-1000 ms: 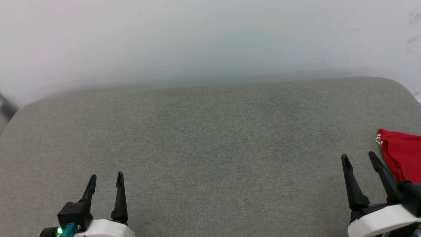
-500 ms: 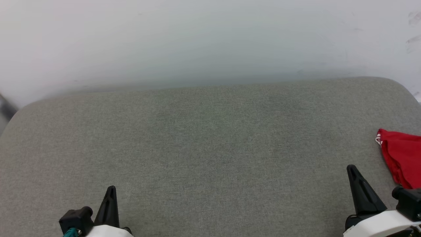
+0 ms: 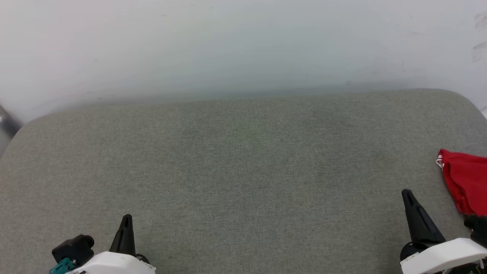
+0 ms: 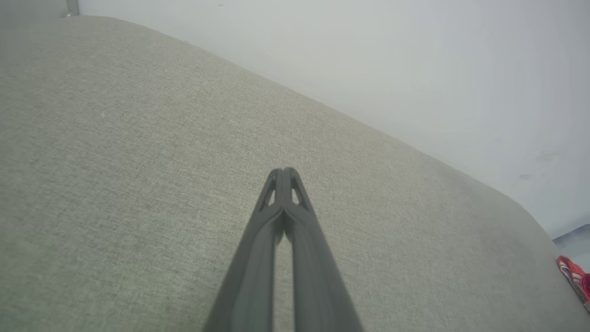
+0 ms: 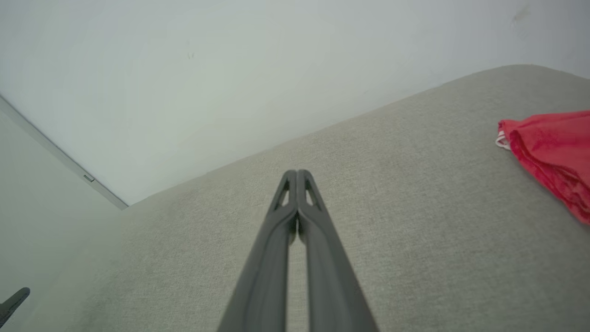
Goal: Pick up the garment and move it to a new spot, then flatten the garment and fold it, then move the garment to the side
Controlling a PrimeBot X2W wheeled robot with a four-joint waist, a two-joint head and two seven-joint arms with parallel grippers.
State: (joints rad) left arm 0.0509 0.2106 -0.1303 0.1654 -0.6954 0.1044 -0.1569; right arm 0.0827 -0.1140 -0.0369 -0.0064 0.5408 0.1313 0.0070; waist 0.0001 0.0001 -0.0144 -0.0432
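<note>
Garment (image 3: 466, 182) folded at right edge of grey cushion (image 3: 243, 160), partly cut off by the frame. Lies just right of, slightly ahead of, right gripper (image 3: 407, 194); well apart from left gripper (image 3: 127, 217). Both pairs of fingers pinched together, holding nothing. Right arm clearly nearer for the pickup.

I see a grey woven fabric surface (image 3: 243, 160) with rounded far corners across the lower two thirds of the head view. It runs up to a plain white wall (image 3: 243, 42) along the top. A few faint dark scuffs (image 3: 478, 46) mark the wall at the upper right, and a blurred grey metal piece (image 3: 5, 122) shows at the left edge, beside the surface's far corner.
</note>
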